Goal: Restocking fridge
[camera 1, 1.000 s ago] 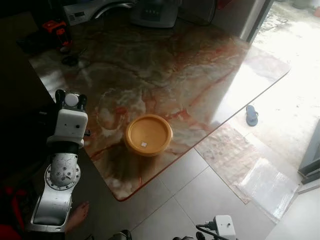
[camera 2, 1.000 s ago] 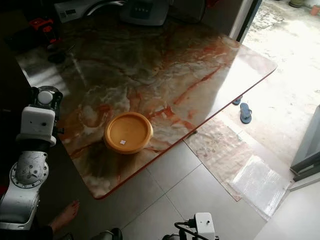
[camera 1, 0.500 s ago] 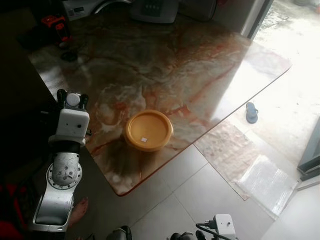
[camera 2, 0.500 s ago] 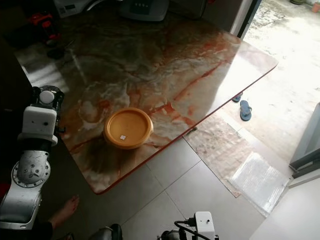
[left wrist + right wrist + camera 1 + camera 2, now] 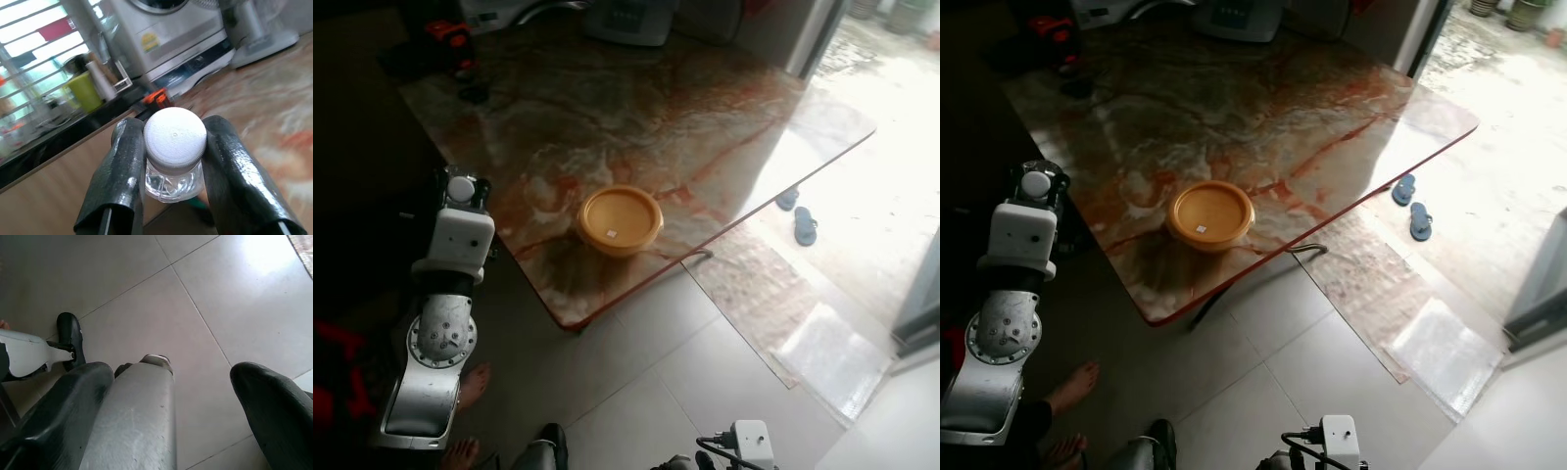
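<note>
We see a marble table (image 5: pixel 636 108) mid-frame, yellow bowl (image 5: pixel 620 218) near its lower edge, blue sandals (image 5: pixel 1411 204) at right on the concrete outside.

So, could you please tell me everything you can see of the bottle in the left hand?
The bottle is small, of clear plastic by its look, with a ribbed white cap facing the wrist camera. The left hand clamps it, one black finger on each side just below the cap. It is held in the air beside the marble table; its contents cannot be made out.
</note>
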Tool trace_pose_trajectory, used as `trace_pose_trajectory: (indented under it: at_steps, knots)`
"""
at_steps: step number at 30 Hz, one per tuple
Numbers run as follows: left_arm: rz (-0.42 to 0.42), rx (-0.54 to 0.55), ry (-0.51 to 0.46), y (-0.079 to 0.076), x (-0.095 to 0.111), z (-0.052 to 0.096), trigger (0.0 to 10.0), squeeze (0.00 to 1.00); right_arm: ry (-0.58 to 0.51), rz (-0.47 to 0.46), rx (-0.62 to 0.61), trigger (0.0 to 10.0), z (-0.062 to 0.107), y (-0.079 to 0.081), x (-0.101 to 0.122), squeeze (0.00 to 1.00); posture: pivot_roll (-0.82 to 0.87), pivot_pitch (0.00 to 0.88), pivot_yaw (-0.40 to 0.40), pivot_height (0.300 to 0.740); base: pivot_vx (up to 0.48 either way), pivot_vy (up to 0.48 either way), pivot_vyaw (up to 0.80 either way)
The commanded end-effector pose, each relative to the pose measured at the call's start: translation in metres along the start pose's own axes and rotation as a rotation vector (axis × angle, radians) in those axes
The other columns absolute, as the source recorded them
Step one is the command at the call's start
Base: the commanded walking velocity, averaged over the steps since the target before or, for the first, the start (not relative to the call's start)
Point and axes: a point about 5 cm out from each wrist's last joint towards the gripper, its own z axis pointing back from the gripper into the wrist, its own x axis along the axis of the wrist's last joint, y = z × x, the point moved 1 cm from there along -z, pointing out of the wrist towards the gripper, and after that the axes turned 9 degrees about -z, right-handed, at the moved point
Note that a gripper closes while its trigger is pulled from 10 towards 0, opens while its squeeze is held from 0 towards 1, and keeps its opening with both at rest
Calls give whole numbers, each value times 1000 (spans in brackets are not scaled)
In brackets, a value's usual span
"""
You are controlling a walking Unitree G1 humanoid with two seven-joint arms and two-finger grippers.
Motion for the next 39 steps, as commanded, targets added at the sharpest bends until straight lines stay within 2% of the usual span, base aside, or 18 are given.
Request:
trace_pose_trajectory:
  at_steps: [1, 20, 25, 31, 33, 34, 37, 39]
  knots:
    - [-21, -1, -28, 1, 5, 2, 10000, 0, 32, -23, -19, 10000, 4, -5, -12, 0, 0, 193, -50, 740, -274, 0, 0]
    - [-26, -14, -39, -2, 5, 2, 10000, 0, 22, -32, -17, 10000, 3, -3, -12, 0, 0, 182, -45, 740, -274, 0, 0]
    - [-21, -37, -17, -8, 0, 7, 10000, 0, 23, -31, -16, 10000, 4, -3, -12, 0, -1, 179, -45, 740, -274, 0, 0]
    - [64, -67, 90, -21, -18, 17, 10000, 0, 23, -30, -16, 10000, 4, -3, -12, 0, -1, 182, -46, 740, -173, 0, 0]
    - [92, -119, 184, -34, -36, 29, 10000, 0, 22, -31, -17, 10000, 4, -3, -12, 0, -2, 186, -47, 740, 0, 0, 0]
    - [92, -119, 184, -34, -36, 29, 10000, 0, 22, -31, -17, 10000, 4, -3, -12, 0, -2, 186, -47, 740, 0, 0, 0]
    - [116, -149, 294, -43, -56, 41, 10000, 0, 23, -30, -16, 10000, 3, -3, -11, 0, -3, 189, -48, 740, 0, 0, 0]
    - [151, -175, 416, -53, -78, 55, 10000, 0, 22, -31, -16, 10000, 3, -3, -11, 0, -7, 189, -48, 740, 0, 0, 0]
